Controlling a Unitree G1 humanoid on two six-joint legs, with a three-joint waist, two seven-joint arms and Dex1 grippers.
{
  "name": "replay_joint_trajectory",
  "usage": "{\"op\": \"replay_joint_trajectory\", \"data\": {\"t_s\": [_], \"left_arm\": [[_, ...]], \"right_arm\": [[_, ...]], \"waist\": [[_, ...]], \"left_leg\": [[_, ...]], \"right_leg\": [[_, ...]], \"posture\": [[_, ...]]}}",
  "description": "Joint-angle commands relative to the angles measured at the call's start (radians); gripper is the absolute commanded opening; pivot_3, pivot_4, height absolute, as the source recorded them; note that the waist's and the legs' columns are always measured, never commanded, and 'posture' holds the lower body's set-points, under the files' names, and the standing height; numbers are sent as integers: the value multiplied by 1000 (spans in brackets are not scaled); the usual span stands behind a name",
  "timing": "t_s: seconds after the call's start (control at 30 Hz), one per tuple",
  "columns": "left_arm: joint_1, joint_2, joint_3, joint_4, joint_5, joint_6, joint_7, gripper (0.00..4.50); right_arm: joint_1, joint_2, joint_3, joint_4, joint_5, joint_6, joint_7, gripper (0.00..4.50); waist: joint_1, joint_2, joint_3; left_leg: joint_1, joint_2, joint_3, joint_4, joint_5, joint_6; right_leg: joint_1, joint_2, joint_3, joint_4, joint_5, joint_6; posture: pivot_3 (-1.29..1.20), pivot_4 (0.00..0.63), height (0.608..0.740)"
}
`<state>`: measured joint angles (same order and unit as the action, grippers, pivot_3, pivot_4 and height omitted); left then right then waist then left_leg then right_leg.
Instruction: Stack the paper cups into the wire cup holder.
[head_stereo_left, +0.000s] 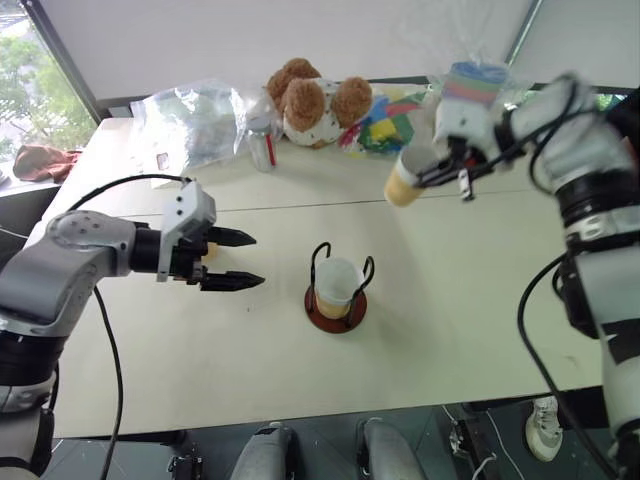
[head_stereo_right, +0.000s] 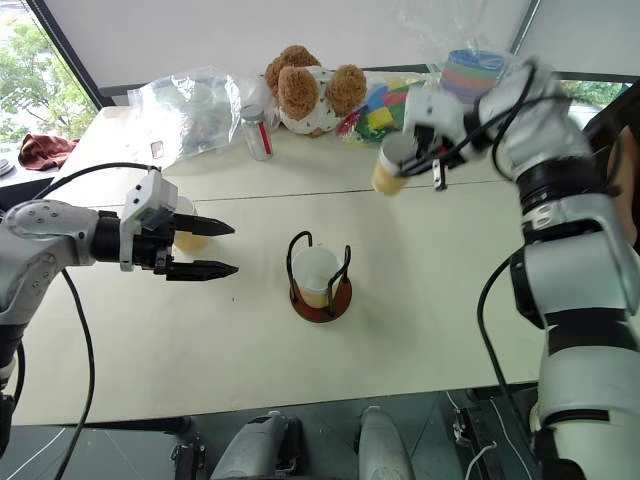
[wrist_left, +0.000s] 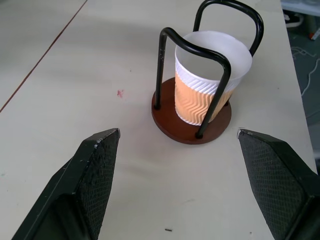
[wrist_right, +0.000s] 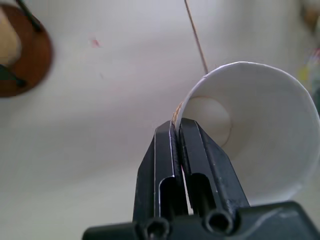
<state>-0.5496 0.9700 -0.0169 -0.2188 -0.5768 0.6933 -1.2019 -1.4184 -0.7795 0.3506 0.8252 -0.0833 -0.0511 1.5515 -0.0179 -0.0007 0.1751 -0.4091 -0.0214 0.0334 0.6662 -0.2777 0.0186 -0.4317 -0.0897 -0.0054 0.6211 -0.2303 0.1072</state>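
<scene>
1. Left end effector: at the left of the head view, hanging low over the worktop with its two fingers spread wide and nothing between them. In its wrist view the fingers frame the holder, which stands well apart from them.
2. Third cup: standing on the worktop just behind the left end effector, mostly hidden by it in the head views. It is judged the last one waiting to be picked up.
3. Holder: at the centre of the frame, upright on its brown base. One cup already sits inside the wire loops, mouth up; this part of the task is done.
4. Right end effector: at the upper right of the frame, raised clear of the worktop. Its fingers are clenched on the rim of a second cup, one finger inside the mouth and one outside, as its wrist view shows. The cup hangs tilted, above and to the right of the holder.
5. Progress, as judged: one cup stacked, one in hand, one not yet taken. Left to do: carry the held cup over the holder, nest it in the seated cup, then do the same with the third cup.
</scene>
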Motion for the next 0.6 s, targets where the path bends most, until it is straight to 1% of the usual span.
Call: {"op": "replay_joint_trajectory", "data": {"t_s": [0.03, 0.1, 0.13, 0.27, 0.4, 0.6], "left_arm": [[-3, 33, 23, -22, 1, -6, -27, 3898], [-10, 31, 22, -20, 2, -8, -27, 3898], [-15, 29, 21, -18, 3, -8, -26, 3898], [-27, 9, 6, -17, 9, -9, -14, 3898], [-34, 2, 5, -13, 12, -7, -6, 3898], [-35, -5, 5, -15, 11, -3, -2, 3898]], "right_arm": [[16, -142, 88, -428, 335, 251, 63, 70], [53, -195, 106, -600, 456, 363, 63, 70], [67, -205, 101, -653, 488, 401, 63, 70], [164, -204, 75, -833, 553, 522, 63, 70], [226, -174, 57, -901, 534, 555, 63, 70], [239, -140, 60, -907, 486, 538, 63, 70]], "waist": [[6, 0, 0], [7, -1, -1], [6, -1, -1], [5, -1, -1], [8, -1, 0], [7, -1, 0]], "left_leg": [[0, 0, -1, 0, -1, 1], [0, 0, -2, 0, -2, 3], [0, 0, -2, 0, -3, 5], [0, -1, 0, 4, -4, 6], [0, -1, -1, 7, -4, 6], [-1, -1, -1, 13, -5, 9]], "right_leg": [[0, 0, 0, 1, 0, 0], [0, 0, -1, 0, 0, 0], [1, 0, -1, -1, 0, 0], [2, -2, -1, -3, 0, 0], [2, -2, -1, 2, 0, 0], [2, -2, -1, 7, 0, 0]], "posture": [[0, 150, 740], [0, 150, 740], [0, 150, 740], [0, 150, 740], [0, 150, 740], [0, 150, 740]]}}
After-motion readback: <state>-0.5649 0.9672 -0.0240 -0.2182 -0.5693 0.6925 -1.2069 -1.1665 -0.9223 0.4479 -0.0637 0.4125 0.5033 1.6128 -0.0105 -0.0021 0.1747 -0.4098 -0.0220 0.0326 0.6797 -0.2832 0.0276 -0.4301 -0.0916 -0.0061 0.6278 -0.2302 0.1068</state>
